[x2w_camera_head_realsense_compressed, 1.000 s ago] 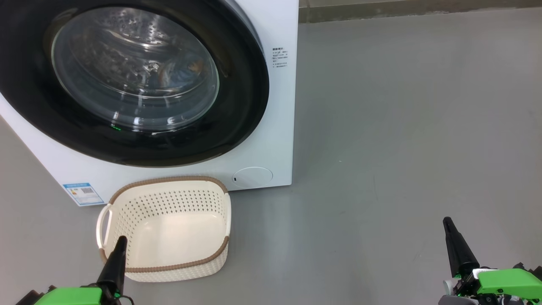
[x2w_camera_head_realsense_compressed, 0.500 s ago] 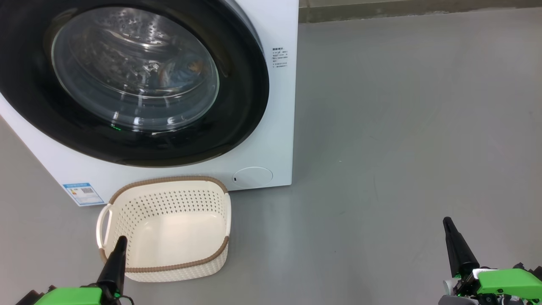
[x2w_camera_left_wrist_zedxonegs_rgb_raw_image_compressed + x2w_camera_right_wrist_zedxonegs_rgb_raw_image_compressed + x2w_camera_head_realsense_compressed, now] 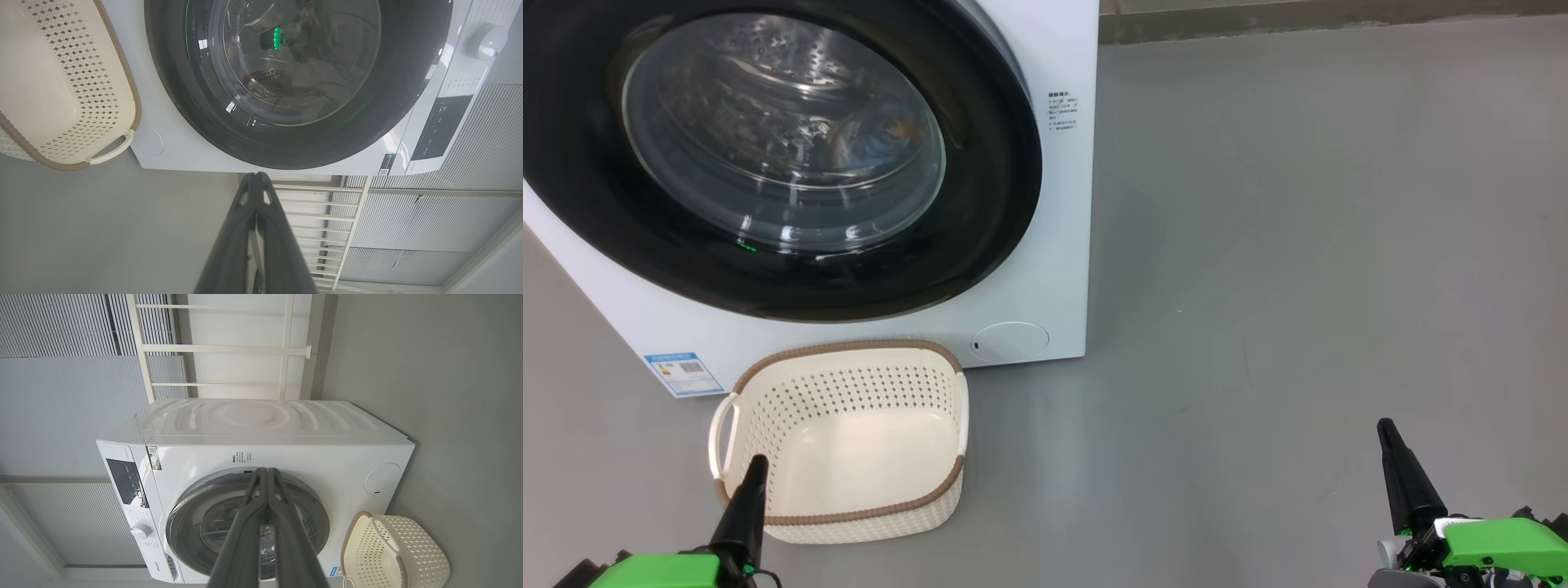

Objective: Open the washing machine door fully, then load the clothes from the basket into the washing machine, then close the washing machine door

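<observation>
Big round black door point(image 3: 992, 180) on white washing machine point(image 3: 1062, 245) shut. Blue clothes point(image 3: 874, 139) behind its glass. Cream plastic basket point(image 3: 849, 392) on grey floor point(image 3: 1298, 245). Left gripper point(image 3: 757, 464), right gripper point(image 3: 1383, 426): jaws together.

washing machine point(image 3: 1054, 269), white front: small block of dark print point(image 3: 1063, 112) high near its right edge, too small to read. blue sticker point(image 3: 684, 374) at the lower left corner, bearing a square code, lettering illegible. dark control panel point(image 3: 439, 126): pale marks, unreadable. small code sticker point(image 3: 154, 457) beside the panel, unreadable.
</observation>
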